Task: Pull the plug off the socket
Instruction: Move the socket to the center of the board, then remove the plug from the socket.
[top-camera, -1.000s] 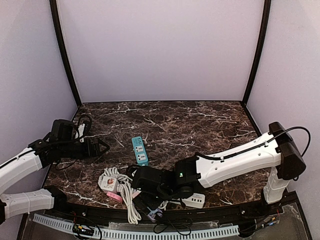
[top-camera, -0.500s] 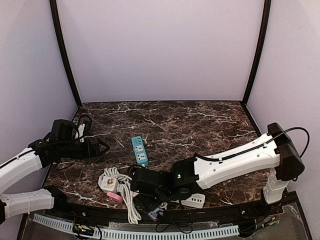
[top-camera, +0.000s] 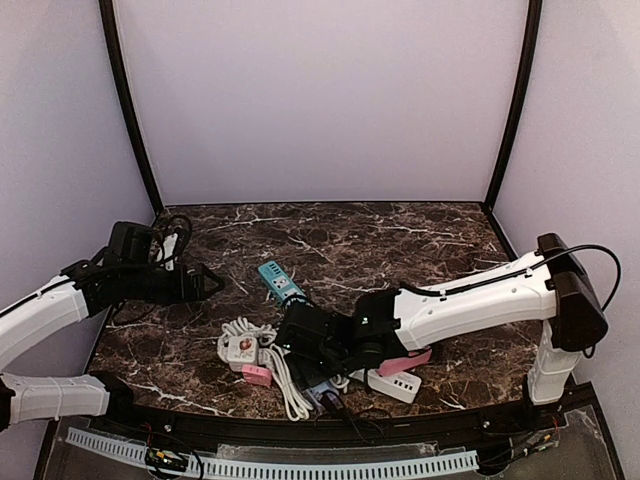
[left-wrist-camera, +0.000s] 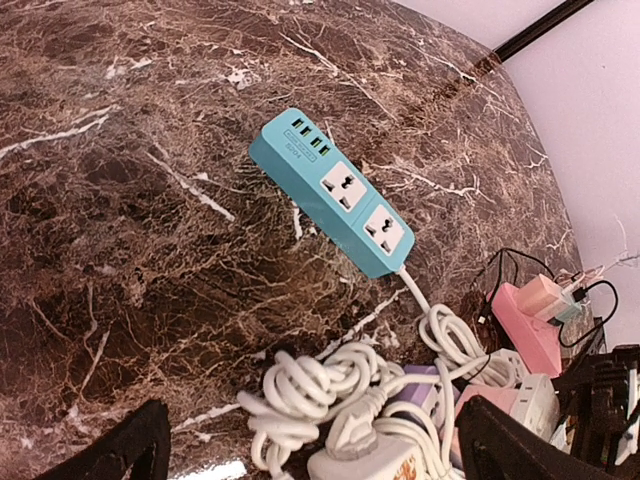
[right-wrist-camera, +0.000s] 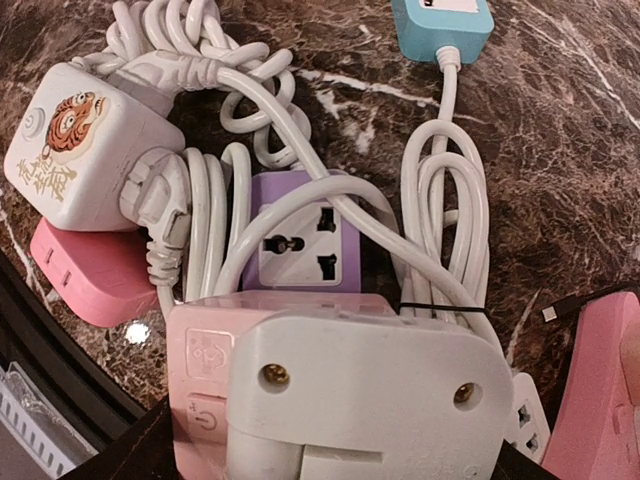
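Note:
A white plug (right-wrist-camera: 360, 390) sits in a pink socket block (right-wrist-camera: 195, 375), filling the bottom of the right wrist view. My right gripper (right-wrist-camera: 330, 462) is shut around them, with its dark fingers at the two lower corners. In the top view it (top-camera: 322, 378) is low over the tangle of white cable (top-camera: 285, 375) near the front edge. My left gripper (top-camera: 205, 282) is open and empty at the left, pointing toward the pile. Its fingers (left-wrist-camera: 120, 450) frame the coiled cable (left-wrist-camera: 320, 390).
A teal power strip (top-camera: 281, 284) lies behind the pile and also shows in the left wrist view (left-wrist-camera: 340, 190). A white cube with a tiger (right-wrist-camera: 75, 145), a pink adapter (right-wrist-camera: 85, 275) and a purple socket (right-wrist-camera: 300, 235) lie in the tangle. A pink strip (top-camera: 405, 361) and a white strip (top-camera: 398, 385) lie to the right.
My right gripper has shifted right and dragged the cable bundle, cube and adapters along. The teal strip has turned and shifted. My left gripper has moved slightly up and inward.

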